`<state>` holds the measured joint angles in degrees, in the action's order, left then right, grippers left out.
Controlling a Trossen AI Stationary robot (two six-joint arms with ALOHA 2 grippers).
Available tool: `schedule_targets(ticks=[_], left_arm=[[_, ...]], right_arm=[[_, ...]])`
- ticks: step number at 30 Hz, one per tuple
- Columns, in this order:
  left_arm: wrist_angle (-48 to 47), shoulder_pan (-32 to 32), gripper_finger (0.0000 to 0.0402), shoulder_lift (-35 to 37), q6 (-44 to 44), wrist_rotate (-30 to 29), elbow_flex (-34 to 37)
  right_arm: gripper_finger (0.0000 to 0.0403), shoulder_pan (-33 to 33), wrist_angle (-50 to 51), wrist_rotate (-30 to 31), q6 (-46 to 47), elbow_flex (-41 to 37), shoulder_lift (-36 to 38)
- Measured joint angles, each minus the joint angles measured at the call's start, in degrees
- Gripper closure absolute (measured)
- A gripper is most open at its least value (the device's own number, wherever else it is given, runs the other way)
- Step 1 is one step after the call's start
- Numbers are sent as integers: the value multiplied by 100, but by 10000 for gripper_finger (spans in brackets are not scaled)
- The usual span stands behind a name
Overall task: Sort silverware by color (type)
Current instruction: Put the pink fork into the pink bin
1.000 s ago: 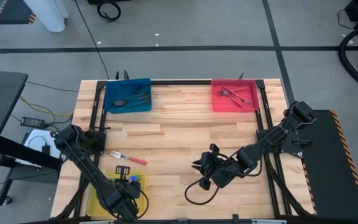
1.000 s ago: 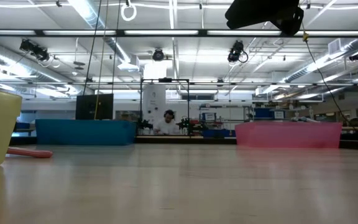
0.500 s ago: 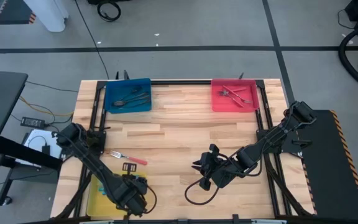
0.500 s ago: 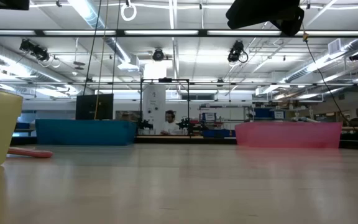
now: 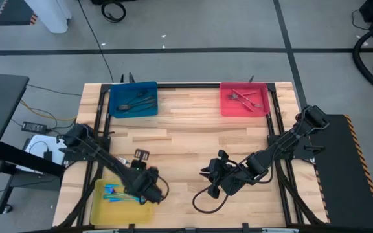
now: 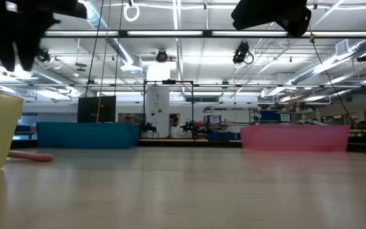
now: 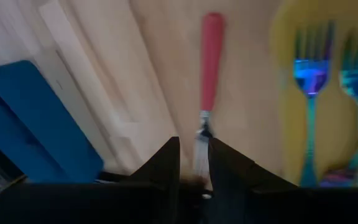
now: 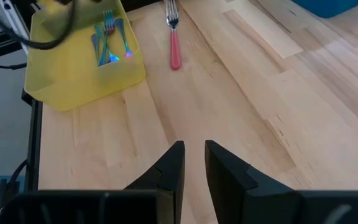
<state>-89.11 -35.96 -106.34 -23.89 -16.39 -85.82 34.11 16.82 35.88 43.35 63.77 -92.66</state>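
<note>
Over the red-handled fork (image 7: pixel 210 62), left end effector (image 7: pixel 194 163), nearly closed.

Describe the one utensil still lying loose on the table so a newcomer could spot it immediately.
Start at the yellow tray on the near-left corner of the wooden table. Just beyond its far edge, on bare wood under the left gripper, lies the red-handled fork. It alone sits outside a tray, and the yellow tray's forks are blue.
</note>
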Motion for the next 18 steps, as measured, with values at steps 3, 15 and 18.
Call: schedule_targets(ticks=[3, 15, 18], left_arm=[[-50, 340, 317, 0, 348, -41, 0], [806, 1481, 317, 1711, 348, 10, 1815], [1506, 1569, 317, 2358, 354, 644, 2490]], right_arm=[[332, 4, 2, -73, 0, 0, 0], [332, 157, 2, -160, 0, 0, 0], [332, 156, 0, -158, 0, 0, 0]])
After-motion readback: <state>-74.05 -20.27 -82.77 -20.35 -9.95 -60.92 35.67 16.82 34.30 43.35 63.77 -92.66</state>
